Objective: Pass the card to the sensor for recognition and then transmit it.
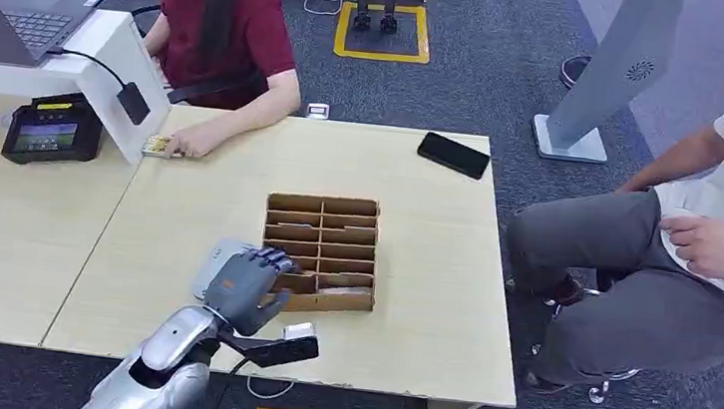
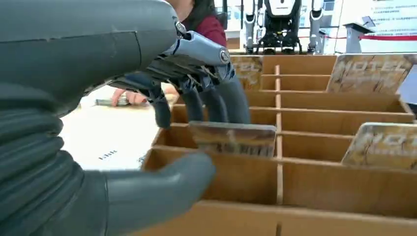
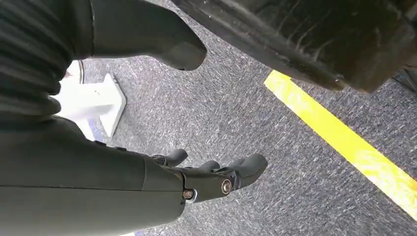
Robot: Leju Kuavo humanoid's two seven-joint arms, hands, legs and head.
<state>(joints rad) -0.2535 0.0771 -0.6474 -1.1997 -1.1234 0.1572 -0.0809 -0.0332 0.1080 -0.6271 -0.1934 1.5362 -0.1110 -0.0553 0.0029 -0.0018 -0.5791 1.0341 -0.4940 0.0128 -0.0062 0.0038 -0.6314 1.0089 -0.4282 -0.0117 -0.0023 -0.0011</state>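
left hand (image 2: pixel 147 123): open, empty, over card rack's (image 1: pixel 319 253) near-left corner | card (image 2: pixel 233 138): upright in slot | advice: straddle card, pinch squarely | right hand (image 3: pixel 206 179): open, hanging

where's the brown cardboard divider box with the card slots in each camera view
Head view: the brown cardboard divider box sits mid-table, and the left hand is at its near left corner.
Left wrist view: its compartments spread across the right and lower picture, with cards printed HOTEL standing in them.
Right wrist view: not in it; grey carpet and a yellow floor stripe.
Shared landmark: the person in the dark red top behind the box.
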